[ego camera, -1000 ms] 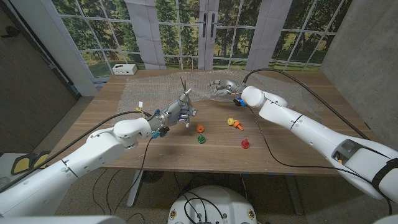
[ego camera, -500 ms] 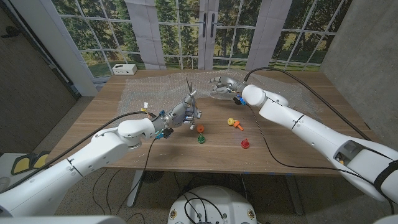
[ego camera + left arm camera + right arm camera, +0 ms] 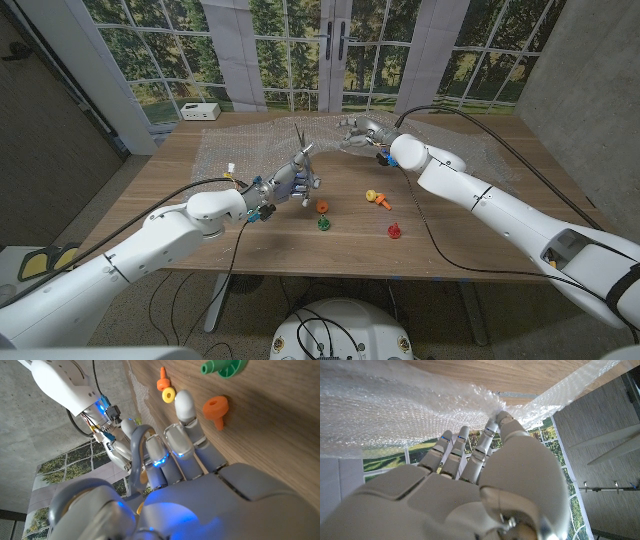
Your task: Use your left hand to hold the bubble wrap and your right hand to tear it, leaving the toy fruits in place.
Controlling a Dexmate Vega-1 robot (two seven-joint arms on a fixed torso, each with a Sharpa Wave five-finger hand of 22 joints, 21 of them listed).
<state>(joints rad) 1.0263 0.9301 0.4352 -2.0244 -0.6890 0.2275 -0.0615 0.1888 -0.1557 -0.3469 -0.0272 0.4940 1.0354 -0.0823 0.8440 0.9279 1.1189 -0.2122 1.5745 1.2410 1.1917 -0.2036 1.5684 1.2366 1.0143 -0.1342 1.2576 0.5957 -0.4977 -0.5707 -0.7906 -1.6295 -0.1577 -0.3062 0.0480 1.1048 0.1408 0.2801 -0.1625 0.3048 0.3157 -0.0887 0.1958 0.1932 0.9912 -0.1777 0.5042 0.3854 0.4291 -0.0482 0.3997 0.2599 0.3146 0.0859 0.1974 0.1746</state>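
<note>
A clear bubble wrap sheet [image 3: 240, 145] covers the far part of the wooden table. My left hand [image 3: 289, 182] holds scissors, their blades pointing up above the fingers. My right hand [image 3: 360, 134] grips a bunched part of the sheet further back; in the right wrist view its fingertips [image 3: 496, 414] press into the bubble wrap [image 3: 390, 405]. The toy fruits lie on bare wood in front of the sheet: an orange one [image 3: 322, 206], a green one [image 3: 323, 223], a yellow and orange one [image 3: 376, 197] and a red one [image 3: 394, 231]. The left wrist view shows the orange toy [image 3: 216, 407] just beyond my left hand [image 3: 170, 475].
A small white box [image 3: 199, 110] stands at the table's back left corner. Black cables trail from both forearms over the table. The window wall is behind the far edge. Bare wood lies between the toys and the front edge [image 3: 400, 277].
My left hand has shifted a little to the right with the scissors, and their blade tips stand slightly lower. My right hand has risen a little.
</note>
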